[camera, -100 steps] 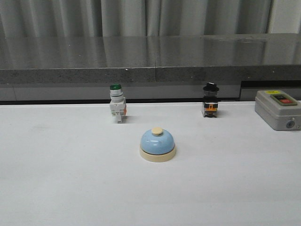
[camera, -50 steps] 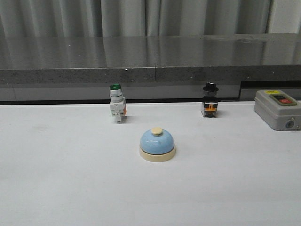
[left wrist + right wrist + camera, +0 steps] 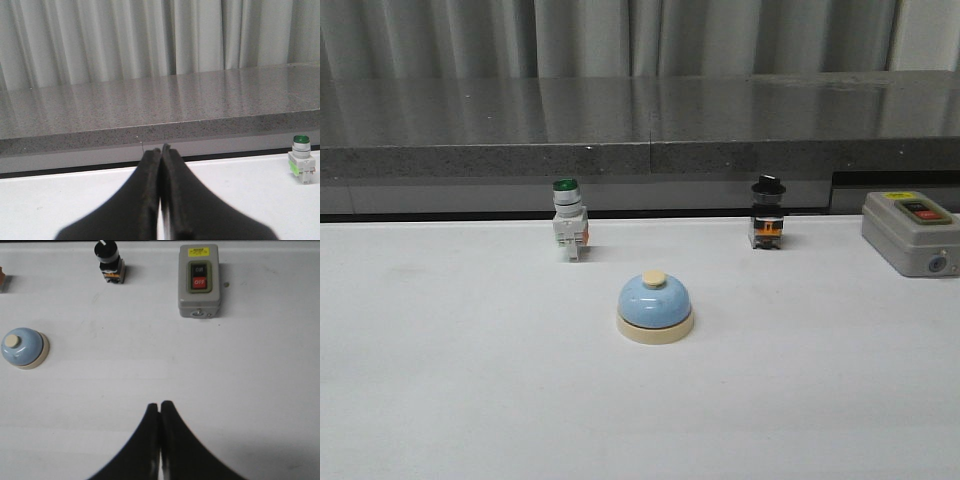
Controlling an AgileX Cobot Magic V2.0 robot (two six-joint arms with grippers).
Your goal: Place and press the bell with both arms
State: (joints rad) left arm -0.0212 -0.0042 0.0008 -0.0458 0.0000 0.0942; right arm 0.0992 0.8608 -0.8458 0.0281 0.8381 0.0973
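Observation:
The light-blue bell [image 3: 655,307] with cream base and cream button stands upright on the white table, near the middle of the front view. It also shows in the right wrist view [image 3: 22,347], well apart from my right gripper [image 3: 160,405], which is shut and empty above bare table. My left gripper [image 3: 162,149] is shut and empty, held over the table and facing the grey ledge. The bell does not show in the left wrist view. Neither arm shows in the front view.
A white push-button with green cap [image 3: 568,222] stands behind the bell to the left, also in the left wrist view [image 3: 302,160]. A black selector switch [image 3: 767,213] stands behind right. A grey ON/OFF switch box [image 3: 910,232] sits at far right. A grey stone ledge [image 3: 640,125] bounds the back.

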